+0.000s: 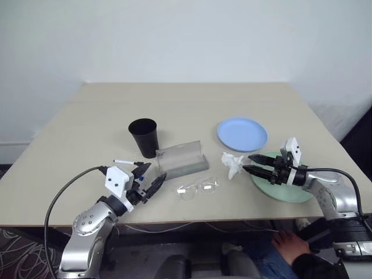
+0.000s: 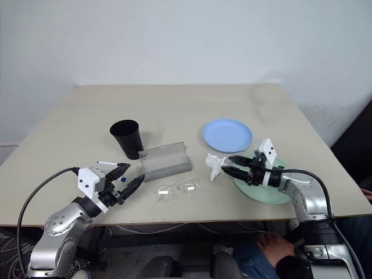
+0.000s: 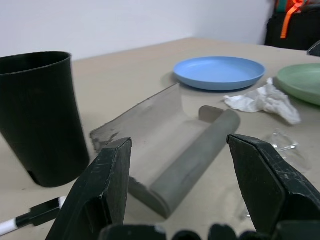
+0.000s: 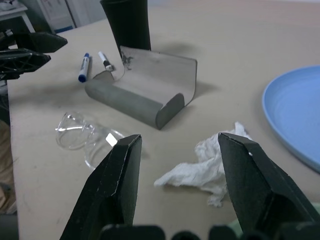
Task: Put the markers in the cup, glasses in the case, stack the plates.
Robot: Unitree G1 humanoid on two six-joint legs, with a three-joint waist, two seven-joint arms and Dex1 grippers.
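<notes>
The black cup stands upright left of centre. Just in front of it the grey case lies open. The clear glasses rest on the table in front of the case. A black-ended marker and a blue-ended marker lie left of the case. My left gripper hovers open over the blue-ended marker, pointing at the case and holding nothing. The light blue plate sits at the right. The mint green plate lies nearer the front, under my right gripper, which is open and empty.
A crumpled white tissue lies just ahead of my right fingertips, between the case and the green plate. A black cable loops off my left arm. A person's hand shows below the table's front edge.
</notes>
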